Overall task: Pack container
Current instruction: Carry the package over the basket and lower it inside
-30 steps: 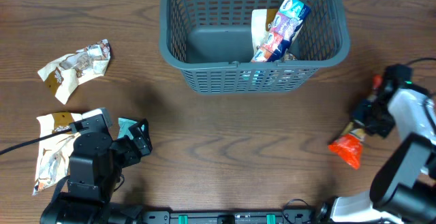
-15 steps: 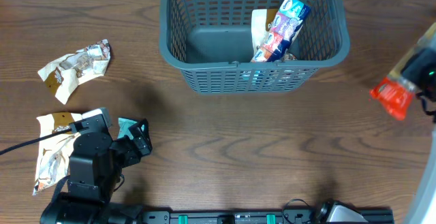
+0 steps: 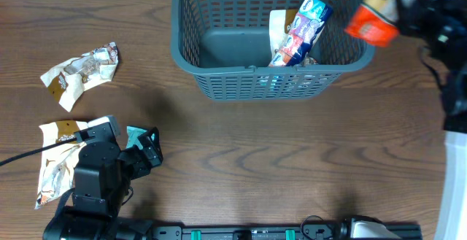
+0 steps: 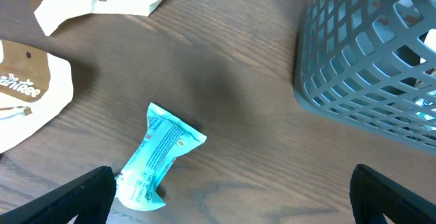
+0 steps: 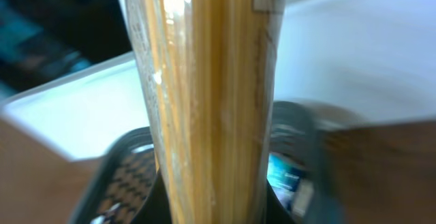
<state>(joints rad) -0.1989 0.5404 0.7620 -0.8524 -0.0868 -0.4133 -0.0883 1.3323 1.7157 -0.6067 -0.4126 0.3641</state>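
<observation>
The dark grey slotted container (image 3: pixel 219 57) stands at the back middle of the table and holds a blue and red snack packet (image 3: pixel 300 30). My right gripper (image 3: pixel 398 10) is shut on a long clear pasta packet with an orange end (image 3: pixel 368 20), held in the air over the container's right rim. In the right wrist view the packet (image 5: pixel 204 94) fills the frame with the container (image 5: pixel 116 176) blurred behind. My left gripper (image 3: pixel 146 149) is open and well above the table near the front left, with a teal packet (image 4: pixel 158 157) lying below it.
A crumpled white and brown packet (image 3: pixel 79 71) lies at the left. A larger white packet (image 3: pixel 55 160) lies at the front left beside the left arm. The container's corner (image 4: pixel 368 60) shows in the left wrist view.
My right gripper has lifted the pasta packet from the right of the table and carried it up and back to the container's right rim. The left arm has not moved.
</observation>
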